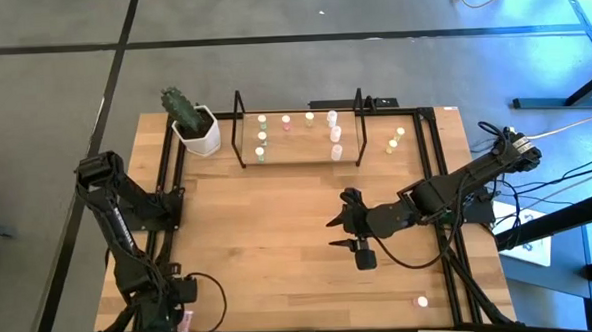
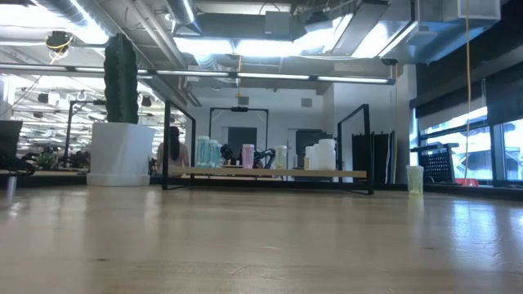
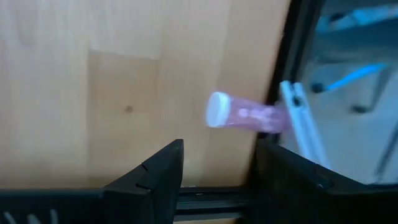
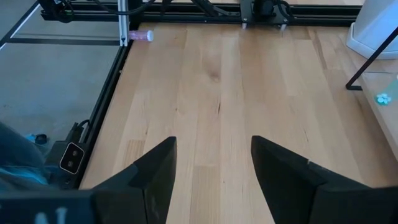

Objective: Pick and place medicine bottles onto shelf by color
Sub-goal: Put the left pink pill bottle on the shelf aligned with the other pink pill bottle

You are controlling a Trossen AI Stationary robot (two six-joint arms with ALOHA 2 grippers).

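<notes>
Your left gripper (image 3: 214, 180) sits open and empty at the near left corner of the desk (image 1: 279, 237), and a pink bottle (image 3: 242, 115) lies on its side just in front of it, white cap pointing away from the black rail (image 3: 277, 74). Your right gripper (image 1: 344, 224) hangs open and empty mid-desk, and the shelf (image 1: 301, 156) stands at the far edge.

Open-plan lab/office: exposed ceiling ducts (image 2: 270, 24) and strip lights above the wooden table (image 1: 279, 237), grey concrete floor (image 1: 52, 87) around it, desks and large windows (image 2: 482, 139) behind it.
</notes>
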